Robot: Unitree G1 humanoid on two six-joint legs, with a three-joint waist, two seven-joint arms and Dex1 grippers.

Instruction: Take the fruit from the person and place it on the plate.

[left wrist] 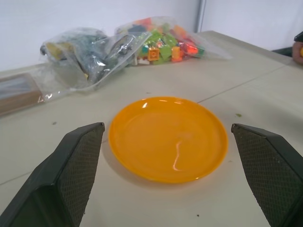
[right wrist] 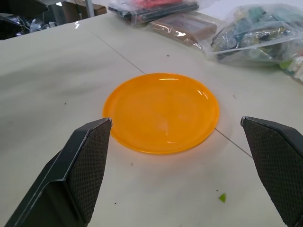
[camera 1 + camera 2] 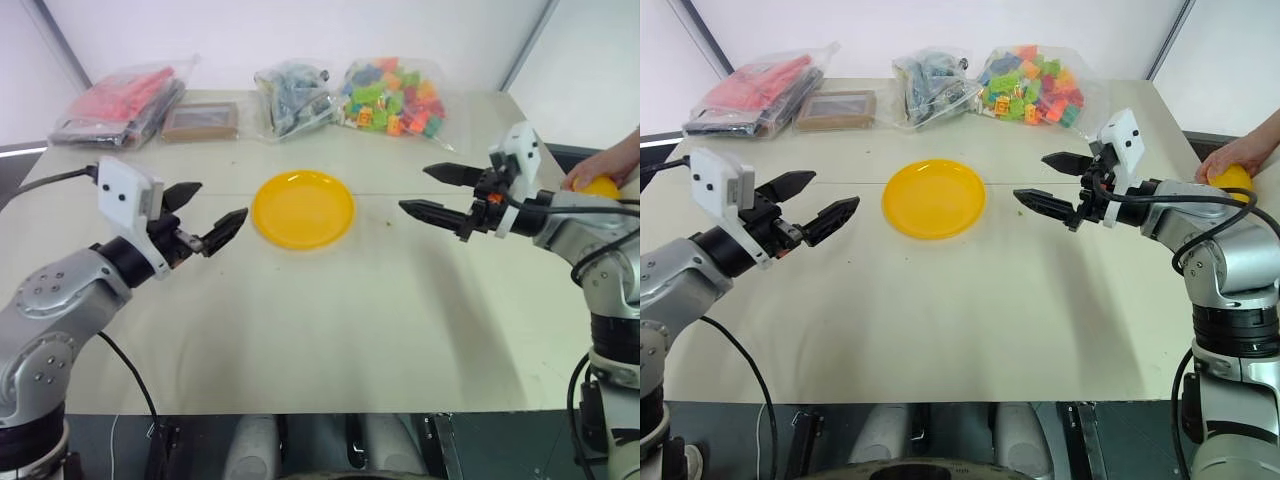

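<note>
My left jaws (image 3: 207, 222) stand wide apart and grip nothing, held above the surface (image 3: 330, 330) and pointing level, inward toward the middle. My left forearm reaches out from the side, the wrist bent so the two black fingers (image 1: 71, 170) frame the plate (image 3: 303, 208) between them. My right jaws (image 3: 1050, 184) are spread just as wide and are likewise empty, pointing inward from the other side, a touch downward, with the forearm stretched across the edge of the surface. The two pairs of jaws face each other, and the plate lies flat on the surface between them, well apart from both and nearer my left pair. It is bare, glossy and yellow-orange.

Behind my right wrist, off the far corner of the surface, the person's hand (image 3: 1232, 155) rests over the fruit (image 3: 1234, 178), a bright yellow rounded shape that peeks out below the fingers. It sits well apart from my right jaws, which point away from it.

Beyond the plate, along the far edge of the surface, lie a bag of coloured blocks (image 3: 392, 95), a bag of grey parts (image 3: 294, 98), a small brown box (image 3: 201, 121) and a bag of red things (image 3: 122, 103).
</note>
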